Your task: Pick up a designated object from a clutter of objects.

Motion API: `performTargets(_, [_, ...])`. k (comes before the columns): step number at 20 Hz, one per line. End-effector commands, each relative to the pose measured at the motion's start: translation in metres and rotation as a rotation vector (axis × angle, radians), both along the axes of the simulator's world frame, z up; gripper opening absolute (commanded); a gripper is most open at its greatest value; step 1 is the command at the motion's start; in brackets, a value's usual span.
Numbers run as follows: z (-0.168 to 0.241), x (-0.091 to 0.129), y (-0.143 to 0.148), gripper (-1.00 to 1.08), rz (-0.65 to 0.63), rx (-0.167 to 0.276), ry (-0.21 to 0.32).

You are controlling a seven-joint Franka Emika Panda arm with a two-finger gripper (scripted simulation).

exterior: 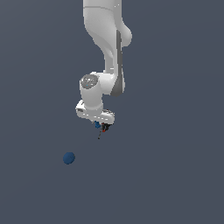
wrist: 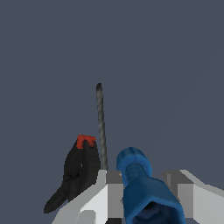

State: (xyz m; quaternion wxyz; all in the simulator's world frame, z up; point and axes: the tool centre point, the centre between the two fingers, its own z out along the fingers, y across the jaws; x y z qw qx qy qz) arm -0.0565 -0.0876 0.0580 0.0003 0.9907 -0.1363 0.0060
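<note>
1. No brand, label or writing can be read on anything in either view.
2. My gripper [wrist: 146, 192] has its two pale fingers [wrist: 114, 192] on either side of the blue piece [wrist: 140, 183], and the piece fills the gap between them. I read this as a grasp on the blue piece, though the contact faces are hidden behind it.
3. The blue piece has a narrow round end pointing away from my wrist and a wider blocky end nearest the camera.
4. Just beside the blue piece lies the black tool [wrist: 78, 173] with a red tip, and a thin grey rod [wrist: 101, 127] stands out between the two, running away from my fingers.
5. The exterior view shows my gripper [exterior: 101, 126] under the white arm [exterior: 107, 52], with the blue piece [exterior: 97, 125] and the black tool [exterior: 105, 127] as tiny specks at its tip. The rod [exterior: 99, 135] is a faint sliver below them.
6. Only the exterior view shows the dark-blue ball [exterior: 68, 158], well apart from the blue piece, toward that view's lower left.
7. Only the wrist view shows the shapes of the piece, tool and rod.
</note>
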Motion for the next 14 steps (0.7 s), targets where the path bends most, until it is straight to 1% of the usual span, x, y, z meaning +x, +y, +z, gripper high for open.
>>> performTargets(1, [0.009, 0.003, 0.002, -1.00, 0.000, 0.000, -0.001])
performTargets(7, [0.042, 0.015, 0.008, -1.00, 0.000, -0.001, 0.001])
performTargets(14, [0.100, 0.037, 0.019, -1.00, 0.000, -0.002, 0.003])
